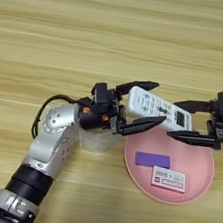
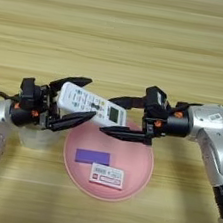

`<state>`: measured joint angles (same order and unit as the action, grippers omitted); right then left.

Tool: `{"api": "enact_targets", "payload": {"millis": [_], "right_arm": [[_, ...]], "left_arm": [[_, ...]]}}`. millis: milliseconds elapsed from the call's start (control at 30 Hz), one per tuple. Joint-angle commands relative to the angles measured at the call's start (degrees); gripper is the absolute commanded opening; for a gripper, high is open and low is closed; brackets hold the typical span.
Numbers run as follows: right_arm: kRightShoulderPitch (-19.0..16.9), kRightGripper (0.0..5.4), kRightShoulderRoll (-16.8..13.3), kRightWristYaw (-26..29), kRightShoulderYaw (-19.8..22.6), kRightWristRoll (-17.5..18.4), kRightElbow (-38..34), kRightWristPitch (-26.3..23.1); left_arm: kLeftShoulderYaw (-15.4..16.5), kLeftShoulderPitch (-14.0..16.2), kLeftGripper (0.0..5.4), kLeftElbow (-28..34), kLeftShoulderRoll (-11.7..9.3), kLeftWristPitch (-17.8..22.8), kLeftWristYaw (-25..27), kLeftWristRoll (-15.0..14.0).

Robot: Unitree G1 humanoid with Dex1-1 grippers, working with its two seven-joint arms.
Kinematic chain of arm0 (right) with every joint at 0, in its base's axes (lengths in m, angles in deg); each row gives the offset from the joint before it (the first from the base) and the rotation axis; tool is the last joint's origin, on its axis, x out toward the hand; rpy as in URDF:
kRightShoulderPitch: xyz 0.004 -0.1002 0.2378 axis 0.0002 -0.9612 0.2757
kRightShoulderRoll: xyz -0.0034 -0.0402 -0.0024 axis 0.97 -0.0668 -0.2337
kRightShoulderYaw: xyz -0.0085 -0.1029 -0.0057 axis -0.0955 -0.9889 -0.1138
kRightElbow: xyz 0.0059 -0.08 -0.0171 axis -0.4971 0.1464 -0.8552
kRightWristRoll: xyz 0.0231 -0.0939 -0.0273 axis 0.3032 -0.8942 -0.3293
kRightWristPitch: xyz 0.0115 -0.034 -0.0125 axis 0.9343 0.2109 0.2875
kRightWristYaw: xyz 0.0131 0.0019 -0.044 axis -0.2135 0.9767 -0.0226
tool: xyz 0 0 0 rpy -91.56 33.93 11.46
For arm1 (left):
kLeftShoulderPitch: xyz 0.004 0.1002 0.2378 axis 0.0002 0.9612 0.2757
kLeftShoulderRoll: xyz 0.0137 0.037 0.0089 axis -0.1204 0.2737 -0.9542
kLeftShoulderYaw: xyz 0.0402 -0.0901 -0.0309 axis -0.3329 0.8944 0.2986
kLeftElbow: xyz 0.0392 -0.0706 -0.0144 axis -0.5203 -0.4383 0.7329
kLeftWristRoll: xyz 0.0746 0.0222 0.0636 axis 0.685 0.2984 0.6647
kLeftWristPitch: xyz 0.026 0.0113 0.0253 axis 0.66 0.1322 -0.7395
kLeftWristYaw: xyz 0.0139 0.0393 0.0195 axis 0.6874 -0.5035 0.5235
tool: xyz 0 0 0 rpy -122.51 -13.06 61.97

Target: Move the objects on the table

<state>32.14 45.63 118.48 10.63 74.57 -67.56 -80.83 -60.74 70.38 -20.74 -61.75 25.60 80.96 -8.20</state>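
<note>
Remote control: the white remote control (image 1: 159,109) is lifted above the table (image 1: 120,34), over the 11 o'clock rim of the pink plate (image 1: 196,184).
Left gripper: the left gripper (image 1: 144,104) has its two fingers spread around the remote's button end, one above and one below, apparently clamping it.
Right gripper: the right gripper (image 2: 116,117) meets the screen end from 3 o'clock, fingers partly closed; whether they touch it I cannot tell.
White box: the white box with a red edge (image 2: 107,175) lies flat in the plate at 6 o'clock, just beside the purple block (image 2: 92,156).
Tape roll: a clear tape roll (image 1: 96,140) sits below the left gripper.
Progress: the box looks placed; the remote is mid-handover or about to be set down.
</note>
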Motion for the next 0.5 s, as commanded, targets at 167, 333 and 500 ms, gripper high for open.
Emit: {"api": "enact_targets", "payload": {"millis": [167, 333, 500], "right_arm": [[1.5, 3.28, 0.8, -1.0, 0.8, 0.9, 0.3, -0.8], [1.5, 3.8, 1.0, -1.2, 0.9, 0.8, 0.3, -0.9], [1.5, 4.53, 1.2, -1.2, 0.9, 0.6, 0.4, -0.9]], "left_arm": [[0.3, -0.5, 3.41, -0.1, 0.1, -0.6, 0.1, 0.3], [0.4, -0.6, 3.15, -0.3, 0.1, -0.7, 0.1, 0.3], [0.5, -0.6, 2.93, -0.4, 0.2, -0.8, 0.2, 0.3]]}}
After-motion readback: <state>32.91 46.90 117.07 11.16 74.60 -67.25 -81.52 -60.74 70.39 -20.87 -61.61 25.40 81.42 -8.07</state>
